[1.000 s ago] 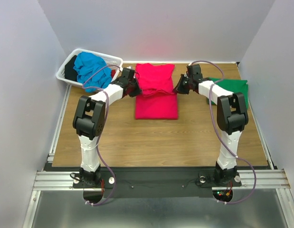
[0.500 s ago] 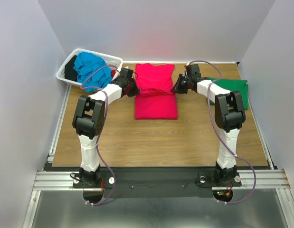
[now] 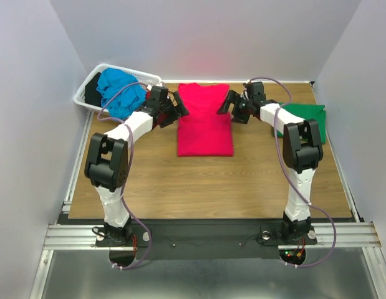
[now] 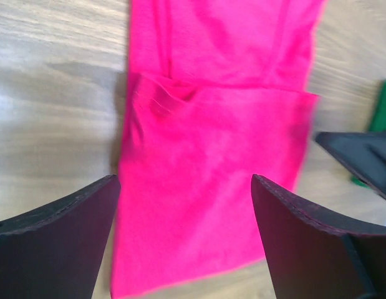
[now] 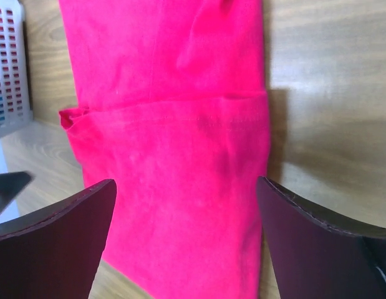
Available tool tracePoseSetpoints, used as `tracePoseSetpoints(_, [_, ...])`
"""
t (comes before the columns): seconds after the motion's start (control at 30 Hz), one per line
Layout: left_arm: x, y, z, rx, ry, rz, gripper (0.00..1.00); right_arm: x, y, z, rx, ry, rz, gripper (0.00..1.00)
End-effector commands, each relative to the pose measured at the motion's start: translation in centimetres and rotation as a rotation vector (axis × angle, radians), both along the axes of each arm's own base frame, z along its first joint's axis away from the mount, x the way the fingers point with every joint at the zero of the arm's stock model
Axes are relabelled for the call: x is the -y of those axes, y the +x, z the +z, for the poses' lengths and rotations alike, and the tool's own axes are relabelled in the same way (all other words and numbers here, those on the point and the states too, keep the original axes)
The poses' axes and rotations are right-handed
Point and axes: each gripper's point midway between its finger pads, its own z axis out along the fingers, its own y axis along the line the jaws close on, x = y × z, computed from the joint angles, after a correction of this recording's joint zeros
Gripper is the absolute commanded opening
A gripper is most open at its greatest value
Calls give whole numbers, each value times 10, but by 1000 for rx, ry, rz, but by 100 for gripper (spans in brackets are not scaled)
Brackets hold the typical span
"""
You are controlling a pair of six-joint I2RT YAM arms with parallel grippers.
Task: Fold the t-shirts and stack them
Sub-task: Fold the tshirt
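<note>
Crimson-pink t-shirt [image 3: 205, 121] lay folded flat at the far middle of the wooden desk [image 3: 242, 174]. The left gripper [image 3: 180, 104] and right gripper [image 3: 226, 103] hovered at its two side edges, both spread wide, grasping nothing. A green t-shirt [image 3: 305, 114] lay far right; a turquoise t-shirt [image 3: 120, 92] filled the white basket [image 3: 150, 78].

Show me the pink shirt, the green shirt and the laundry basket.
pink shirt [image 3: 205, 128], top view, middle of cloth.
green shirt [image 3: 312, 112], top view, far right part.
laundry basket [image 3: 150, 77], top view, back rim.
</note>
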Motion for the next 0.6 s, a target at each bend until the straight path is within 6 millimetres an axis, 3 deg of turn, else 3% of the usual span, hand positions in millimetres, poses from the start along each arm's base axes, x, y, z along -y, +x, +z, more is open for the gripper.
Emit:
tracePoseSetpoints(0.0, [-2, -24, 39, 87, -27, -25, 98, 4, -19, 33, 72, 8, 28, 100])
tracePoseSetpoints(0.07, [-5, -39, 39, 86, -31, -26, 98, 9, -35, 27, 50, -2, 30, 100])
tracePoseSetpoints(0.1, [-10, -55, 17, 41, -19, -27, 98, 11, -44, 21, 31, -6, 29, 100])
tracePoseSetpoints(0.17, [-12, -69, 14, 47, -28, -30, 98, 16, -71, 7, -15, -18, 36, 100])
tracePoseSetpoints(0.33, [-17, -106, -23, -18, -53, -34, 98, 24, -126, -21, -119, -23, 37, 99])
tracePoseSetpoints(0.47, [-13, -126, -44, -62, -84, -61, 98, 29, -149, -37, -172, -30, 17, 95])
tracePoseSetpoints(0.57, [-11, -137, -62, -108, -92, -67, 95, 23, -164, -45, -217, 18, 48, 85])
